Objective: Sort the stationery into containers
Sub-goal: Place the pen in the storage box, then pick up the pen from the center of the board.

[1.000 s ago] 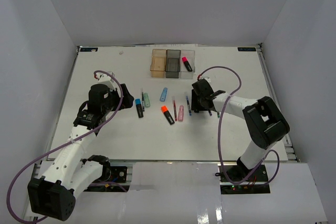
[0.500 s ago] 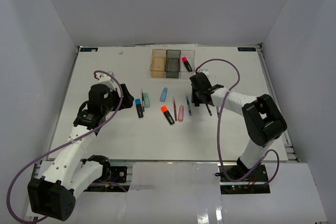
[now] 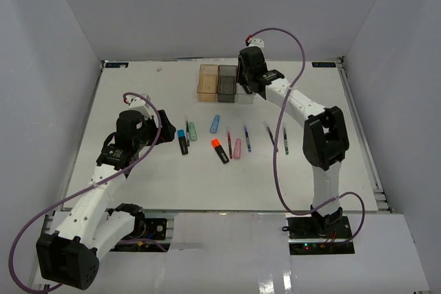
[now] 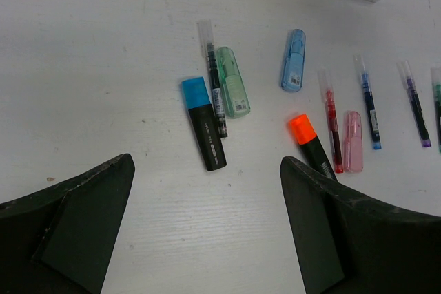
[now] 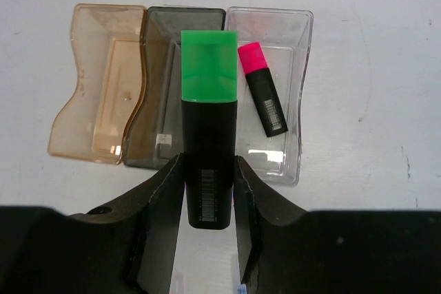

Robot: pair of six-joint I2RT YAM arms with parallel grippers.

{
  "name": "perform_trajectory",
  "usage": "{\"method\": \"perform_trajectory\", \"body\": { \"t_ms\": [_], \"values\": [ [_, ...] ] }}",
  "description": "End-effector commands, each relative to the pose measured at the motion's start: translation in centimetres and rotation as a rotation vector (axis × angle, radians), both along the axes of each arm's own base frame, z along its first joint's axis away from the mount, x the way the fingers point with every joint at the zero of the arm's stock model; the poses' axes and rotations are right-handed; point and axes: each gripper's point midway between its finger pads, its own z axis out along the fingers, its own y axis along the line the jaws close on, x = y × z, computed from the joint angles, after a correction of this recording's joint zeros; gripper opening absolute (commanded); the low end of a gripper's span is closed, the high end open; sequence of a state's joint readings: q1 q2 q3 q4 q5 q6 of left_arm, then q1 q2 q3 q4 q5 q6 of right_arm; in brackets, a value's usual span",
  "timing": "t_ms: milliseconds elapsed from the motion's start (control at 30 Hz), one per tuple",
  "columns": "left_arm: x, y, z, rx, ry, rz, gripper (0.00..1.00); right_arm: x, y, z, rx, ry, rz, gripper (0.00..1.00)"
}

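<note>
My right gripper [image 5: 209,170] is shut on a black highlighter with a green cap [image 5: 209,135] and holds it above the joined bins. They are the amber bin [image 5: 96,111], the smoky grey bin [image 5: 162,87] and the clear bin [image 5: 289,149]. A pink-capped black highlighter [image 5: 264,98] lies in the clear bin. In the top view the right gripper [image 3: 246,86] hangs over the bins' right end. My left gripper [image 4: 207,162] is open and empty, just short of a blue-capped highlighter [image 4: 203,123].
Loose on the table lie a mint highlighter [image 4: 232,91], a pale blue one [image 4: 293,69], an orange-capped one [image 4: 313,144], a pink one [image 4: 353,141], a red pen [image 4: 331,129], a blue pen [image 4: 368,108] and a green pen [image 3: 285,140].
My right gripper has moved from the middle of the table back to above the bins, carrying the green-capped highlighter. The left arm has not moved.
</note>
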State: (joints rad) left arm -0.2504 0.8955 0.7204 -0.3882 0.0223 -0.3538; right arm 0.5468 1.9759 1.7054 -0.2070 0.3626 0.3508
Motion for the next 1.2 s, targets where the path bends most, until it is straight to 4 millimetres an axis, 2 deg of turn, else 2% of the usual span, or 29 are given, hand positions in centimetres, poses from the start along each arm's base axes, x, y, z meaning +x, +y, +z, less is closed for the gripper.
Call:
{"method": "perform_trajectory", "body": {
  "t_ms": [0,133,233,333,500,533,567,600,633,667,700,733,767,833,867,900,967,1000,1100,1167],
  "values": [
    [0.1,0.1,0.3,-0.007,-0.006,0.008,0.98,2.8,-0.4,-0.9,-0.020,0.004,-0.032,0.38],
    [0.1,0.0,0.3,-0.009,-0.007,0.001,0.98,4.8,-0.5,-2.0,-0.001,0.023,-0.046,0.42],
    [0.0,-0.1,0.2,-0.014,-0.001,-0.004,0.98,5.4,-0.5,-3.1,-0.001,0.038,-0.050,0.44],
    [0.0,-0.3,0.2,-0.017,0.000,-0.011,0.98,5.5,-0.8,-4.1,-0.012,0.055,-0.054,0.52],
    [0.0,-0.2,0.1,-0.016,0.002,-0.008,0.98,4.3,-0.9,-3.6,-0.006,0.073,-0.037,0.55],
    [0.1,-0.2,0.2,-0.016,0.001,-0.008,0.98,3.9,-1.0,-2.1,0.007,0.056,-0.032,0.55],
    [0.1,-0.2,0.2,-0.016,0.001,-0.007,0.98,3.4,-0.9,-1.8,0.012,0.057,-0.021,0.55],
    [0.0,-0.2,0.2,-0.016,0.001,-0.007,0.98,2.7,-0.7,-1.4,0.013,0.053,-0.004,0.55],
    [0.0,-0.2,0.2,-0.016,0.001,-0.007,0.98,1.6,-0.7,-2.3,0.000,0.071,0.015,0.55],
    [0.0,-0.1,0.1,-0.013,0.002,-0.006,0.98,0.7,-0.6,-0.5,0.008,0.044,0.035,0.55],
    [0.0,-0.2,0.2,-0.015,-0.001,-0.007,0.98,-0.5,0.4,-0.2,0.005,0.043,0.072,0.55],
    [0.0,-0.1,0.3,-0.015,-0.003,-0.004,0.98,-2.1,0.4,-1.6,-0.033,0.073,0.100,0.55],
    [0.0,-0.2,0.3,-0.015,-0.003,-0.006,0.98,-3.3,0.6,-0.5,-0.037,0.056,0.123,0.55],
    [0.0,0.0,0.3,-0.012,-0.005,0.001,0.98,-6.1,2.1,-1.1,-0.083,0.066,0.195,0.55],
    [0.1,0.0,0.4,-0.013,-0.009,0.001,0.98,-7.9,1.9,-2.0,-0.106,0.088,0.220,0.55],
    [0.0,0.0,0.4,-0.011,-0.010,0.004,0.98,-9.5,2.9,-2.6,-0.117,0.098,0.261,0.55],
    [0.0,0.1,0.4,-0.008,-0.009,0.007,0.98,-12.5,3.2,-4.5,-0.135,0.144,0.323,0.56],
    [0.0,0.1,0.4,-0.007,-0.011,0.008,0.98,-14.1,4.1,-5.2,-0.142,0.160,0.366,0.56],
    [0.1,0.3,0.5,-0.006,-0.016,0.016,0.98,-18.1,5.4,-8.0,-0.177,0.239,0.462,0.57],
    [0.0,0.3,0.5,-0.006,-0.013,0.016,0.98,-19.5,5.8,-9.6,-0.224,0.279,0.491,0.57]
  ]
}}
